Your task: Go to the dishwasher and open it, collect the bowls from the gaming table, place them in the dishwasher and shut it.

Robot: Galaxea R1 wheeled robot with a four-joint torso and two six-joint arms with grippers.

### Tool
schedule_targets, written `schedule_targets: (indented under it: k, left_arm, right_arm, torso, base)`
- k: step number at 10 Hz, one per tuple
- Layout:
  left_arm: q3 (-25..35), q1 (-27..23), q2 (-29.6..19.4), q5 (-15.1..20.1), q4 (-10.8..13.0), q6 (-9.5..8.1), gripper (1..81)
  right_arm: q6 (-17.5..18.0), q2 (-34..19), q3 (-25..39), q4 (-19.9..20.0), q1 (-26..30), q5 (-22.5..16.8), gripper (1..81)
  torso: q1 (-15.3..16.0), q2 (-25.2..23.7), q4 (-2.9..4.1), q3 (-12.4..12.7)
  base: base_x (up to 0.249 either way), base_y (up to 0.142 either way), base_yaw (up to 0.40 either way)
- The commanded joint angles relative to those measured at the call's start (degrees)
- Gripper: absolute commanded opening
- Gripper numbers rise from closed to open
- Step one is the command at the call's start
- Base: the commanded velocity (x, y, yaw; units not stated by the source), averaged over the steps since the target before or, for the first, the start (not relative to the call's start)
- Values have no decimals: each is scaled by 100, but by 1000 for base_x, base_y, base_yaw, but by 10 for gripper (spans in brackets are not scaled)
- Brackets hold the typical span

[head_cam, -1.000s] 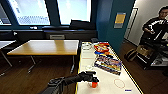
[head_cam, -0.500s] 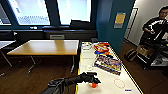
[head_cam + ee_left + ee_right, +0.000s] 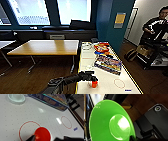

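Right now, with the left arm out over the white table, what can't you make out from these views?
- Left tool, head view: the arm covers its fingers; open or shut unclear.
- Orange bowl, left wrist view: near side cut off by the frame edge.
- Green bowl, right wrist view: what holds it is hidden behind the bowl.
- Clear dish, head view: too blurred to identify.

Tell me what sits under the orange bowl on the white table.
The orange bowl rests on the gaming table, overlapping a red printed circle. The surface beneath the bowl is covered, so nothing more can be told.
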Motion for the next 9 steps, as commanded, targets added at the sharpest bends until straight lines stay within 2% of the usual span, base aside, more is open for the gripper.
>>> schedule_targets:
  k: [1,7,9]
  left_arm:
    - [115,-963,387,74,-8,-25,811]
    - [62,-971,387,74,10,-26,811]
    - [36,-971,387,74,28,-26,811]
  right_arm:
    - [8,-263,144,-105,347,-407,10]
    - [17,-273,108,-105,321,-407,10]
    - [8,-299,126,-131,329,-407,10]
  torso:
    - [0,0,0,0]
    - [0,0,-2,0]
    - [0,0,-2,-200]
  base:
    - [0,0,0]
    - [0,0,0]
    - [0,0,0]
